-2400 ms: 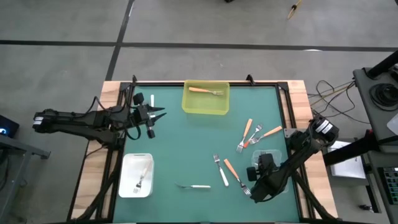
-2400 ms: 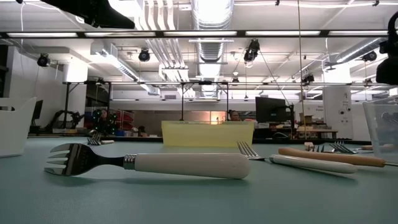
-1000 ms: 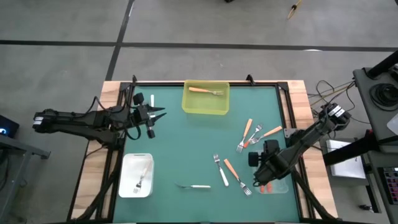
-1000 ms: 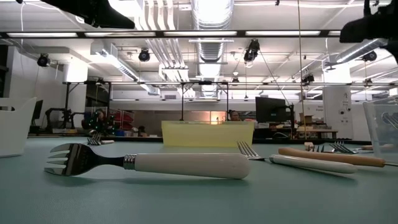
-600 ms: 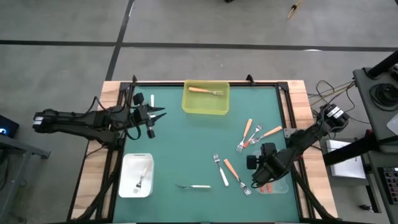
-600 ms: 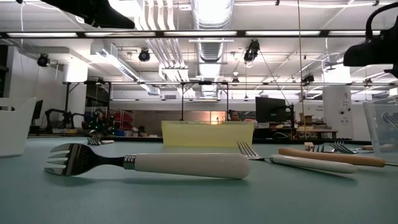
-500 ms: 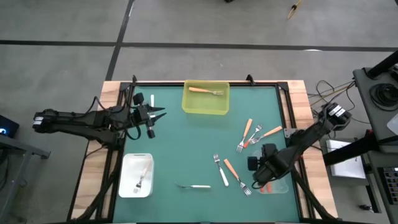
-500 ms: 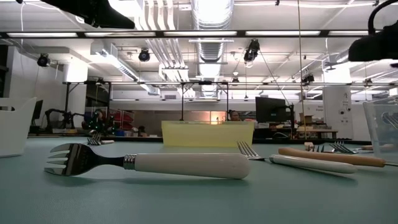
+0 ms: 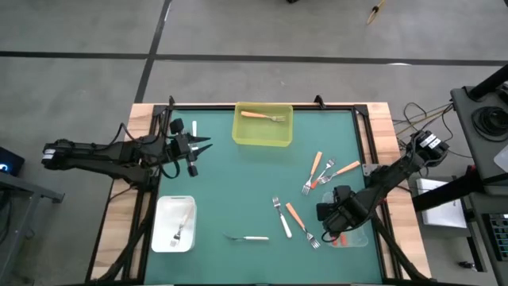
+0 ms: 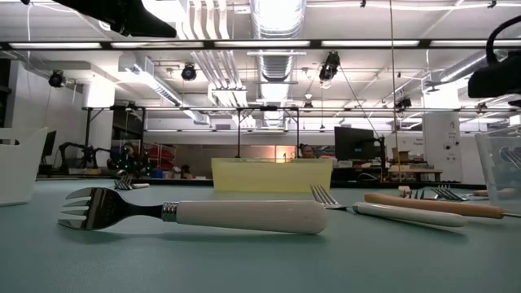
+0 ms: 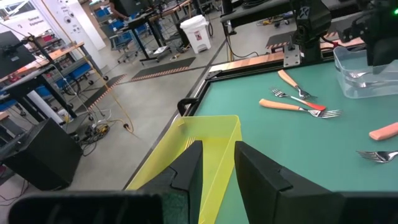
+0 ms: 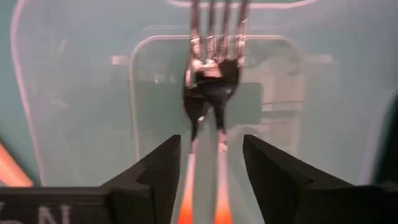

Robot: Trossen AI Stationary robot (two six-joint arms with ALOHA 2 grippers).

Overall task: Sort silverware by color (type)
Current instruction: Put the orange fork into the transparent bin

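My right gripper (image 12: 210, 168) points down, open, over the clear bin (image 9: 353, 234) at the table's near right. A red-orange-handled fork (image 12: 211, 93) shows blurred below and between its fingers, tines away from the wrist, with the fingers standing clear of it. Whether the fork lies on the bin's floor I cannot tell. My left gripper (image 9: 195, 148) hovers open and empty at the far left, facing the yellow bin (image 11: 211, 149).
The yellow bin (image 9: 263, 125) holds a light orange fork, and the white bin (image 9: 175, 223) holds a white fork. Loose forks lie on the green mat: a white one (image 9: 248, 237), a white and an orange one (image 9: 292, 218), and a cluster (image 9: 324, 171).
My right gripper has shifted slightly over the clear bin and tipped a little; in the low view its dark body comes down at the upper right.
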